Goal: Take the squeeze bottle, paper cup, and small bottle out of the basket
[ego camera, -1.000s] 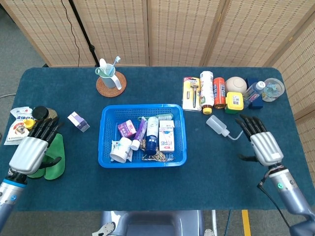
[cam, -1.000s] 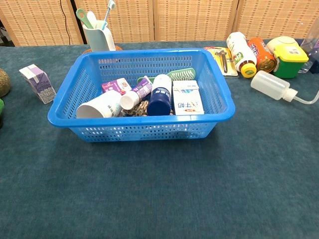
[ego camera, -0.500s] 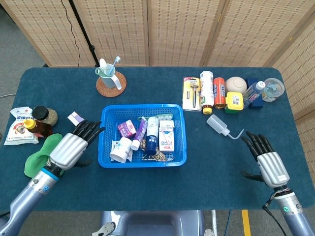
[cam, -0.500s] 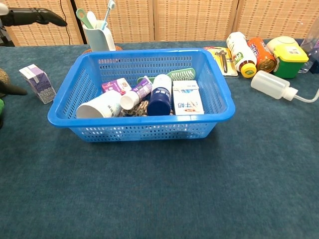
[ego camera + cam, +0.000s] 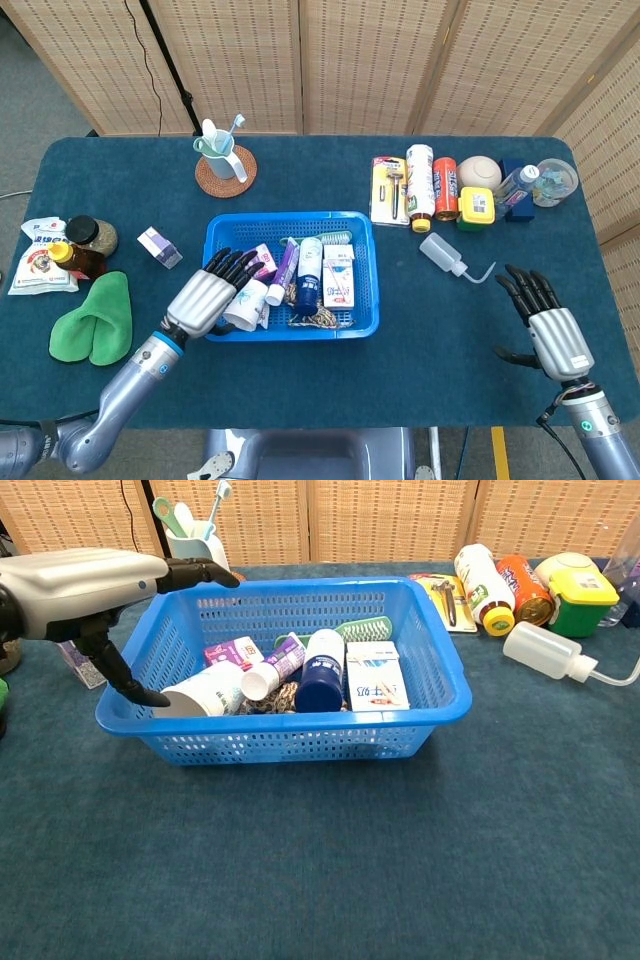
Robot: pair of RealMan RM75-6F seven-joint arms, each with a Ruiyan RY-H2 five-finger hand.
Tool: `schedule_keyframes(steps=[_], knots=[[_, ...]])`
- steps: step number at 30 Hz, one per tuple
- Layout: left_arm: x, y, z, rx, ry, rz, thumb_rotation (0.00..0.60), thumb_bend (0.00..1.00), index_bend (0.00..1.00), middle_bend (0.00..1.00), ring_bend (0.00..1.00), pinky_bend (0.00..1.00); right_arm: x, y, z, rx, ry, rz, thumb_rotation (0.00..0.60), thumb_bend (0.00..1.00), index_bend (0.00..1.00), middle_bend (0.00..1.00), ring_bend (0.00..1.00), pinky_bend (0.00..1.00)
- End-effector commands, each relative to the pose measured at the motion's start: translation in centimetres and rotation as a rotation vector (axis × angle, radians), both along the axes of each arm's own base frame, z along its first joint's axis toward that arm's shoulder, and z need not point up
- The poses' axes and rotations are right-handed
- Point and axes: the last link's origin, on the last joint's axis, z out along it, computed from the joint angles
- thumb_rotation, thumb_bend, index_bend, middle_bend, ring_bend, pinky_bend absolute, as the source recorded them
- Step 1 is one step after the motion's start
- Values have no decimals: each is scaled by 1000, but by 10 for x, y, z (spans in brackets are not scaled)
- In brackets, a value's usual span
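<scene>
The blue basket (image 5: 362, 275) (image 5: 440, 670) stands mid-table. Inside it at the left, a white paper cup (image 5: 246, 305) (image 5: 203, 691) lies on its side. Beside the cup lies a small white-capped bottle (image 5: 282, 274) (image 5: 268, 673), then a dark blue bottle (image 5: 308, 272) (image 5: 323, 672). The clear squeeze bottle (image 5: 444, 255) (image 5: 549, 652) lies on the table right of the basket. My left hand (image 5: 206, 297) (image 5: 85, 580) hovers over the basket's left rim, fingers spread and holding nothing, its thumb reaching down by the cup's mouth. My right hand (image 5: 551, 327) is open over the table, below and right of the squeeze bottle.
Boxes, a green brush and rope also fill the basket. A toothbrush mug (image 5: 220, 158) stands on a coaster behind it. Cans and jars (image 5: 445, 188) line the back right. A small box (image 5: 159, 247), a green cloth (image 5: 92, 318) and snacks (image 5: 50, 250) lie at the left.
My left hand has swung right from the table's left side, past the green cloth, to the basket's left rim over the cup. The right hand drew back from the squeeze bottle.
</scene>
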Motion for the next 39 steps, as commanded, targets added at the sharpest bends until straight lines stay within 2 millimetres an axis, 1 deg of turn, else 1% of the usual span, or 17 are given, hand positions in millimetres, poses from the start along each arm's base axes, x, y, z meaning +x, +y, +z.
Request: schedule_keyframes(steps=[1, 9, 15, 18, 21, 22, 24, 26, 28, 30, 33, 35, 38, 39], knots=[[3, 4, -6, -3, 5, 8, 600, 119, 0, 0, 0, 0, 0, 0, 1, -2, -4, 2, 600, 0, 0, 0, 0, 0], [0, 9, -15, -16, 22, 44, 600, 119, 0, 0, 0, 0, 1, 1, 2, -4, -14, 5, 600, 0, 0, 0, 0, 0], [4, 14, -25, -4, 35, 56, 600, 122, 0, 0, 0, 0, 3, 2, 4, -3, -28, 14, 600, 0, 0, 0, 0, 0], [7, 16, -30, 16, 46, 70, 600, 210, 0, 0, 0, 0, 3, 3, 5, -7, -31, 16, 600, 0, 0, 0, 0, 0], [11, 17, -31, 62, 39, 65, 600, 357, 0, 0, 1, 68, 3, 3, 5, -5, -34, 15, 600, 0, 0, 0, 0, 0], [12, 17, -30, 74, 37, 62, 600, 386, 5, 1, 13, 93, 3, 3, 6, -6, -37, 15, 600, 0, 0, 0, 0, 0], [11, 17, -29, 100, 34, 58, 600, 446, 69, 45, 77, 146, 3, 3, 6, -6, -41, 16, 600, 0, 0, 0, 0, 0], [8, 17, -28, 121, 48, 59, 600, 479, 213, 161, 191, 220, 2, 2, 6, -3, -40, 16, 600, 0, 0, 0, 0, 0], [6, 18, -30, 121, 59, 67, 600, 490, 299, 234, 264, 281, 2, 2, 6, 4, -42, 16, 600, 0, 0, 0, 0, 0], [5, 18, -31, 118, 63, 72, 600, 499, 355, 281, 320, 355, 3, 2, 6, 6, -43, 16, 600, 0, 0, 0, 0, 0], [4, 19, -34, 102, 63, 78, 600, 516, 413, 327, 365, 433, 3, 3, 6, 5, -42, 18, 600, 0, 0, 0, 0, 0], [4, 19, -35, 96, 63, 80, 600, 539, 481, 383, 411, 494, 4, 4, 6, 6, -43, 20, 600, 0, 0, 0, 0, 0], [5, 19, -35, 97, 47, 83, 600, 583, 600, 485, 498, 555, 4, 4, 6, 8, -45, 23, 600, 0, 0, 0, 0, 0], [6, 19, -34, 102, 41, 80, 600, 596, 623, 505, 515, 562, 5, 4, 6, 8, -45, 24, 600, 0, 0, 0, 0, 0]])
